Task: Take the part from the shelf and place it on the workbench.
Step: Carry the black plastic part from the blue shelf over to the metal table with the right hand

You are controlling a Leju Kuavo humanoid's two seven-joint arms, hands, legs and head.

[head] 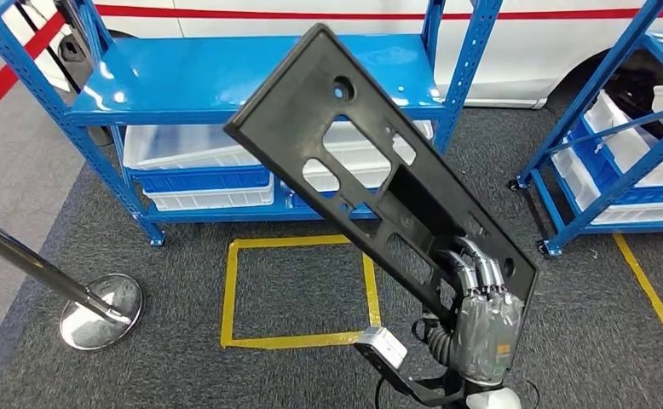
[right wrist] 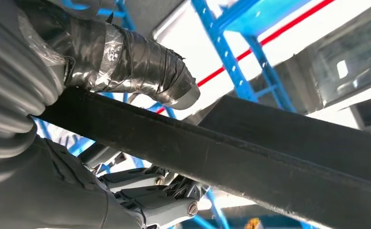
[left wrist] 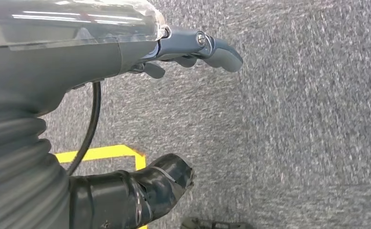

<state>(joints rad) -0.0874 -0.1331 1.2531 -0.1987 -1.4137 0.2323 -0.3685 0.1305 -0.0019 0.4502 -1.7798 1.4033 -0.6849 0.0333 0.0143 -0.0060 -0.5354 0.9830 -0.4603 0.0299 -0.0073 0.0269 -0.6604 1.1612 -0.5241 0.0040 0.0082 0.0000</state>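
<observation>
One long black part [head: 379,170] with cutouts and a round hole, being held up in the air in front of the blue shelf [head: 226,77], tilting from its near right end up toward its far left end. Gripping that near right end: the right hand [head: 481,319], fingers [head: 473,268] lying over the face of the panel, well clear of any surface. Seen from the right wrist, the part [right wrist: 250,157] crossing as a dark bar, with the taped thumb [right wrist: 140,67] pressing on one side and the fingers [right wrist: 150,195] closing on the other. Hanging over grey carpet [left wrist: 293,119], the left hand [left wrist: 140,114], holding nothing, with thumb [left wrist: 145,191] and fingers [left wrist: 207,47] apart. Lying on the carpet between robot and shelf, a yellow tape square [head: 298,294]. Sitting on the lower level of the shelf, white and blue bins [head: 200,166]. Standing near left, a chrome stanchion [head: 89,307] with a round base. Standing far right, a second blue rack [head: 618,145] with white bins.
</observation>
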